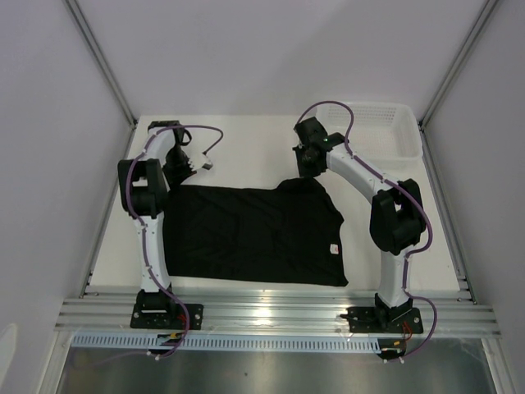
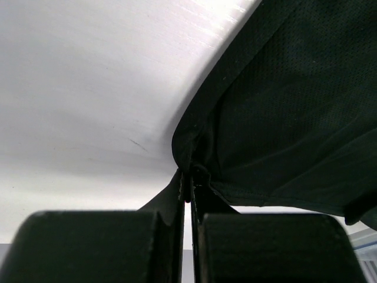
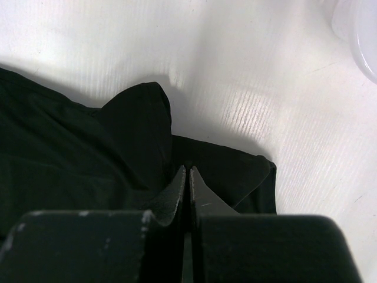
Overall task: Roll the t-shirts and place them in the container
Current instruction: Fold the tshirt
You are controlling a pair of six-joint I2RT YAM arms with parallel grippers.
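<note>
From above, the black short-sleeved fabric t-shirt [image 1: 254, 234] lies spread flat in the near half of the white table [image 1: 246, 148], with its small light label [image 1: 334, 248] toward the right. The left gripper [image 1: 175, 176] is at its far left corner and the right gripper [image 1: 308, 168] at its far right sleeve.

Only the left wrist view shows the grip. The left claw [image 2: 188, 183] is pressed together, pinching a bunched corner of cloth [image 2: 283, 106] that drapes away to the right.

The right wrist view shows its claw [image 3: 187, 177] pressed together over dark fabric [image 3: 59, 153] beside a peaked fold. Whether cloth is caught there cannot be told.

The t-shirt's near edge runs close to the table's near edge. Bare table lies beyond its far edge. The white plastic mesh basket [image 1: 381, 135] sits in the far right corner, apart from the t-shirt.
</note>
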